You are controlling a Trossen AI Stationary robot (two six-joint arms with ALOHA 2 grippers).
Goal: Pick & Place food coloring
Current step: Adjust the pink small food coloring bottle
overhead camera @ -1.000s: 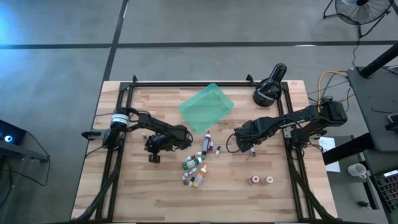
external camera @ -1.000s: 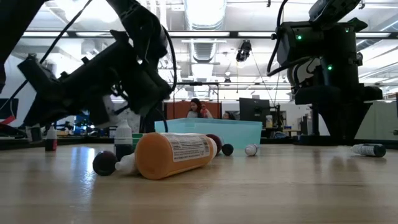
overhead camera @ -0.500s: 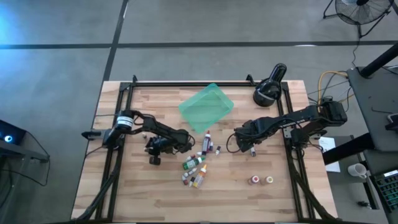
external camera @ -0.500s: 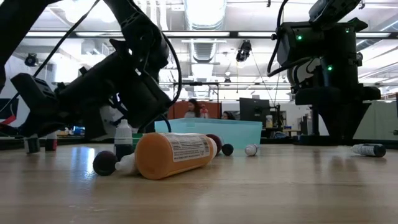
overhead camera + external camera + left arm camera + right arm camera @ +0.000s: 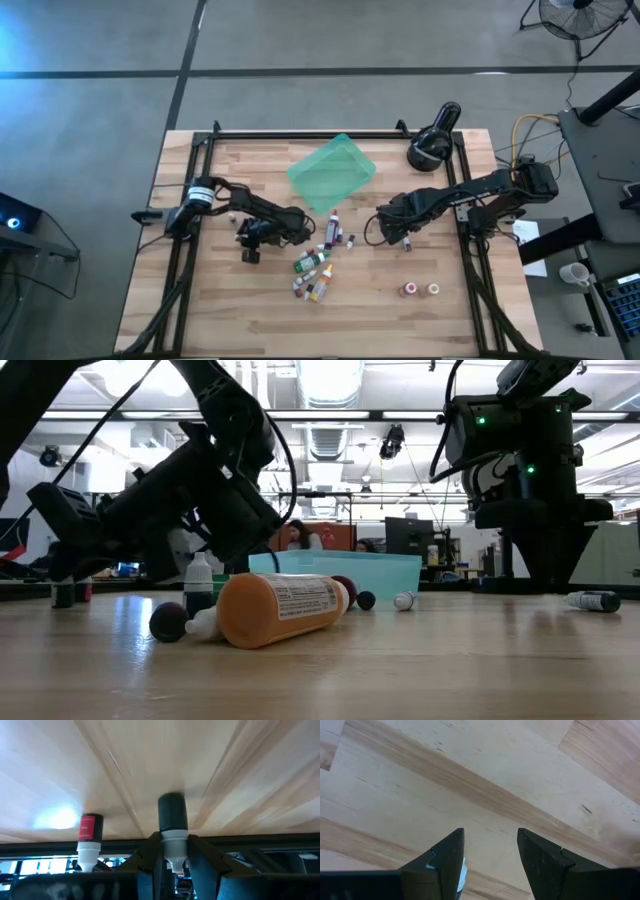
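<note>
Left wrist view: left claw [image 5: 172, 865] straddles the white cap of a dark bottle [image 5: 172, 813] standing on the table [image 5: 240, 780], fingers seemingly just loosened; a red bottle [image 5: 90, 827] stands beside. Right claw [image 5: 490, 855] hovers open, empty; other bottles [image 5: 315, 270] cluster mid-table.

You have the tray [image 5: 332, 173] at the table's [image 5: 250, 310] far middle, with the lamp [image 5: 432, 145] to its right near the far right corner. Just in front of the tray lies a cluster of bottles [image 5: 318, 265], running from mid-table toward you. Left of that cluster sits the left gripper [image 5: 250, 247], with a bottle [image 5: 172, 820] between its fingers and another bottle [image 5: 90, 834] standing just beside it. Right of the cluster the right gripper [image 5: 384, 232] is low over the table, one bottle [image 5: 406, 243] just beside it. Two more bottles [image 5: 420, 289] stand side by side nearer you on the right, well apart from the rest.
</note>
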